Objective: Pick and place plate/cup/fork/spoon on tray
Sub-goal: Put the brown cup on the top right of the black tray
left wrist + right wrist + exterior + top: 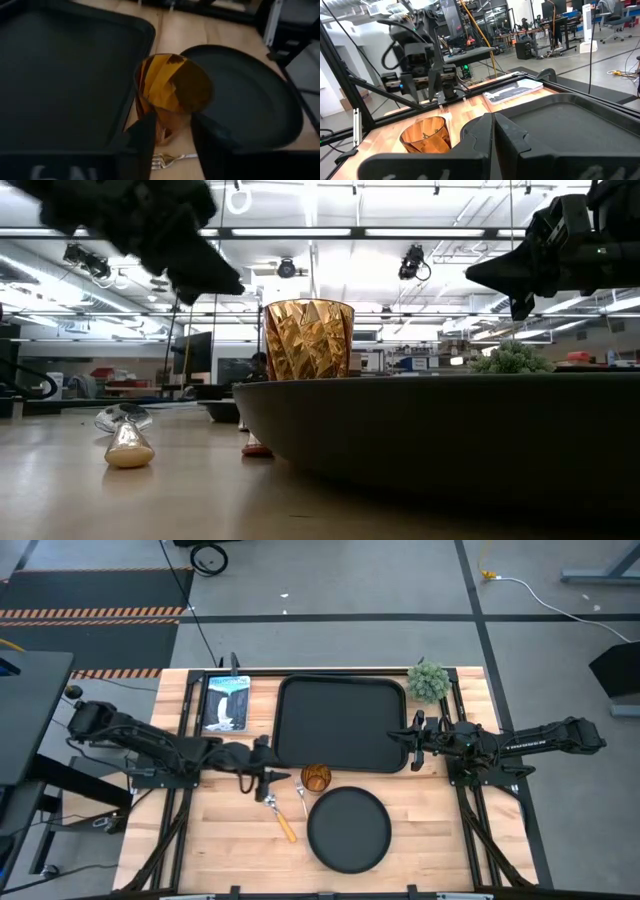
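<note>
The amber cup [315,778] stands upright on the table between the black tray [340,725] and the round black plate [348,828]. My left gripper [278,778] is open just left of the cup and raised above the table. In the left wrist view its fingertips [147,132] frame the cup's lower part [170,95] without touching it. The spoon [281,815] and the fork [301,798] lie on the table near the cup, left of the plate. My right gripper [412,735] is shut and empty over the tray's right rim.
A small green potted plant [428,681] stands at the tray's far right corner. A flat printed box [226,703] lies left of the tray. The plate lies close to the table's near edge.
</note>
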Controlling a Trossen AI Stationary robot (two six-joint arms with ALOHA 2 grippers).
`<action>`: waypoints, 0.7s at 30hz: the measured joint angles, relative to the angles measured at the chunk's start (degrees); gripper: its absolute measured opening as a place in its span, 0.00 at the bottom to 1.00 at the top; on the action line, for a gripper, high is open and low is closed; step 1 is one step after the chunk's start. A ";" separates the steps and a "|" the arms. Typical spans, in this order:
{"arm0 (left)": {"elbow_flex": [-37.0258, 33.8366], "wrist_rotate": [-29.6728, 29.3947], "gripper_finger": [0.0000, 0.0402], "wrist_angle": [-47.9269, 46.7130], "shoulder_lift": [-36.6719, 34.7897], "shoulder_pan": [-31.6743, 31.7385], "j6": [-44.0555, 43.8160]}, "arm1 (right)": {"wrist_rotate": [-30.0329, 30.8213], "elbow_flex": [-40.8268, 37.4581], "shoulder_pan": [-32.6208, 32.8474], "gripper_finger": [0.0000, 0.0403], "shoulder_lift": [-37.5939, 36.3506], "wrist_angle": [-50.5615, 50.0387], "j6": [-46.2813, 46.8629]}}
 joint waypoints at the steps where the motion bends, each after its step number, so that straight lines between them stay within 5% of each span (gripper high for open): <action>1: 2.24 0.01 0.38 -2.65 1.04 0.01 -0.04 | 0.00 0.00 0.00 0.06 0.01 -0.02 0.00; 9: 17.99 0.04 0.55 -15.84 11.00 0.29 -0.24 | 0.00 0.01 -0.01 0.06 0.00 0.00 0.01; 21: 36.37 3.35 0.53 -31.40 27.90 6.76 0.29 | 0.00 0.01 -0.02 0.06 0.00 0.04 0.01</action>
